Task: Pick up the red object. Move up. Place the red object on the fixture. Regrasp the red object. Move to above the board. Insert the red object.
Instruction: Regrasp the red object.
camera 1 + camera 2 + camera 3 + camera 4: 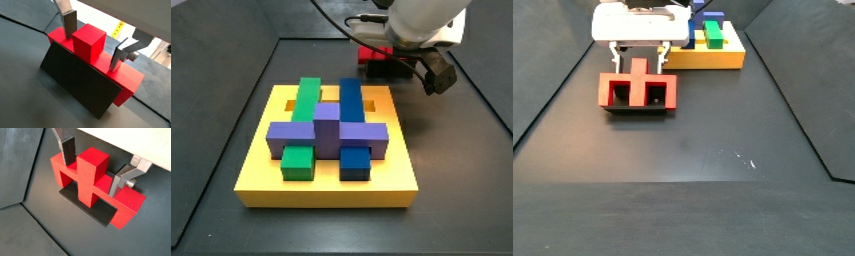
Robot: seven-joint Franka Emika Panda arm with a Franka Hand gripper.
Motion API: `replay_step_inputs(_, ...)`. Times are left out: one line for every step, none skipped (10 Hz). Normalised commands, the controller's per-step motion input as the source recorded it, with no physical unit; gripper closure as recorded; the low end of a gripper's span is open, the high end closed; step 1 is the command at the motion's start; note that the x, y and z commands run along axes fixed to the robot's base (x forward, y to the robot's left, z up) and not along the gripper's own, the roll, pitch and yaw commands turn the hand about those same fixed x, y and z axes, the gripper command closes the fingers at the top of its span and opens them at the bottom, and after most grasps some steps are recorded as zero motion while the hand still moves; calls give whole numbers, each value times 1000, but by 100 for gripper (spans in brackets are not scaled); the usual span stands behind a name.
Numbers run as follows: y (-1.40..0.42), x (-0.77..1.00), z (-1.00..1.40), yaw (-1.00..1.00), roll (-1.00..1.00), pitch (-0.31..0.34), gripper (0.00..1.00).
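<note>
Red plastic fills both wrist views: the red object (pixel 90 52) is seen resting against the fixture (pixel 77 82), whose dark plate stands beside it and whose base lies under it in a wrist view (pixel 90 208). The tool (pixel 92 47) is lowered at a slant over the red object, its two silver fingers (pixel 68 25) placed on either side of the raised middle prong. The dark pads are seen near the prong's flanks with a gap left on each side, so the fingers are spread and the prong is not clamped. The fingertips reach down to the bar of the red object; whether they touch it cannot be told.

In a side view the white body of the tool (pixel 643 58) is seen tilted above the red object (pixel 639 90), which is set on the fixture (pixel 640 108) with prongs showing. That arrangement is largely hidden in a side view where the tool (pixel 396 62) covers most of the red object (pixel 374 55), and only a small red patch is visible.

Beside the fixture, well apart from it, the board (pixel 265 160) lies on the dark worktop (pixel 700 150), a yellow slab carrying green blocks (pixel 298 158), blue blocks (pixel 356 160) and a purple cross-block (pixel 327 130). In a side view a good part of the board (pixel 714 57) is seen behind the tool.
</note>
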Motion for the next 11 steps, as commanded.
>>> replay_step_inputs(0, -6, -43, 86, -34, -263, 0)
replay_step_inputs(0, 0, -14, 143, -71, -269, 0)
replay_step_inputs(0, 0, 0, 131, -57, -169, 0)
replay_step_inputs(0, 0, 0, 146, 0, -134, 0)
replay_step_inputs(0, 0, -6, 86, 0, -54, 0)
replay_step_inputs(0, 0, -57, 0, 37, 0, 0)
replay_step_inputs(0, 0, 0, 0, 0, 0, 0)
replay_step_inputs(0, 0, 0, 0, 0, 0, 100)
replay_step_inputs(0, 0, 0, 0, 0, 0, 100)
replay_step_inputs(0, 0, 0, 0, 0, 0, 100)
replay_step_inputs(0, 0, 0, 0, 0, 0, 100)
